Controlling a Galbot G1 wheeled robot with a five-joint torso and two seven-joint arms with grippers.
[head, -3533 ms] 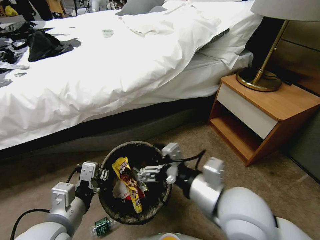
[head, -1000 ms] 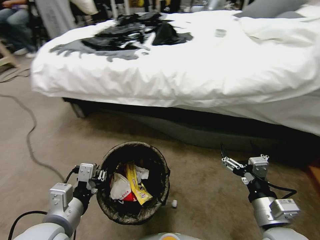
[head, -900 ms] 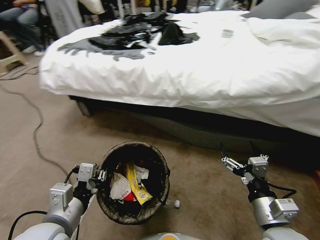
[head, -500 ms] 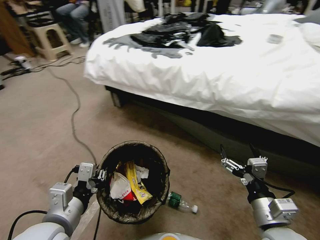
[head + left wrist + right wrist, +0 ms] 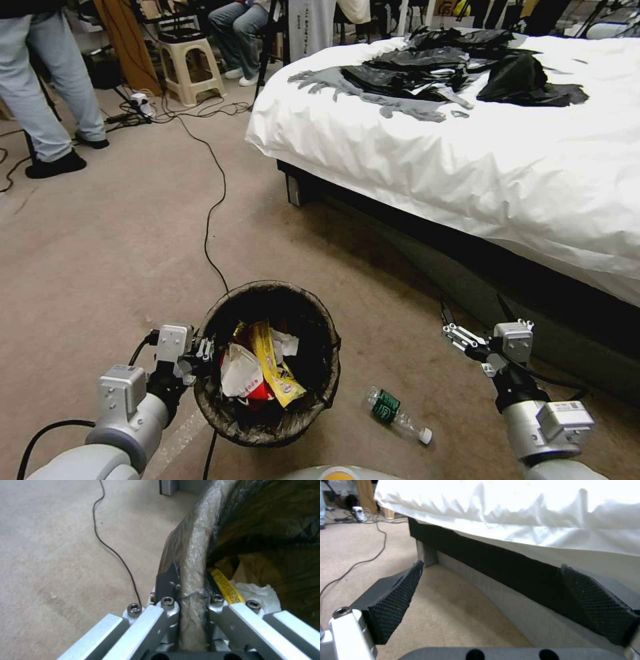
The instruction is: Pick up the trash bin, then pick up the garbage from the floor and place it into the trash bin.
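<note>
One left gripper (image 5: 203, 349) clamps the trash bin (image 5: 267, 430) rim; carpet (image 5: 100, 233) lies open.

My camera has swung left: nightstand and lamp are gone from sight, the bed's foot corner (image 5: 293, 143) appears. My right gripper (image 5: 475, 313) has withdrawn from the trash bin (image 5: 267, 365), jaws parted.

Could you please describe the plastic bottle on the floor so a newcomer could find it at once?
Start at the white bed, then look down to the carpet beside the trash bin held by the left gripper. The bottle lies flat there: clear, green label, white cap, unlike the binned wrappers.
</note>
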